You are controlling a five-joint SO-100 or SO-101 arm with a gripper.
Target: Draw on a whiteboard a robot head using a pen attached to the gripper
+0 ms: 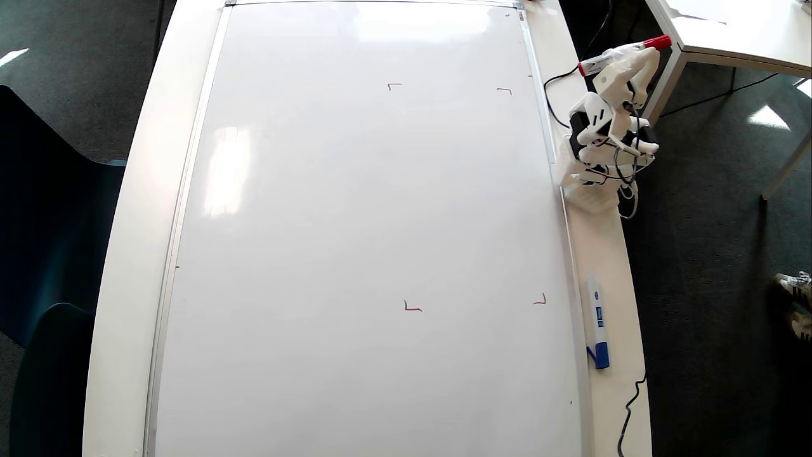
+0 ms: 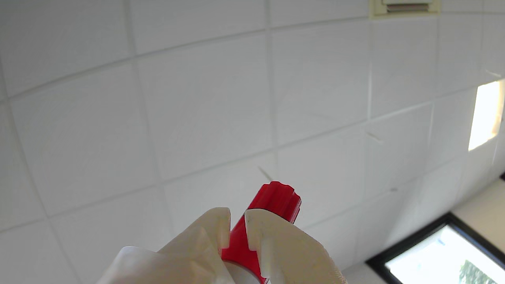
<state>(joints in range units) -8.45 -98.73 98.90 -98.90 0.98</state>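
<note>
While the whiteboard [image 1: 355,228] carries only four small red corner marks [image 1: 394,85] and no robot head yet, the gripper [image 1: 634,57] sits folded back off its right edge in the overhead view, fingers [image 2: 272,240] clamped on the pen [image 1: 625,54], which lies roughly level above the floor. In the wrist view the camera faces the ceiling, with the pen's red end sticking up between the fingers. To start well, the arm should probably swing over the marked area, tip the pen down, and touch lightly inside the marks. A blue-capped marker [image 1: 597,322] lies on the surface beside the frame.
</note>
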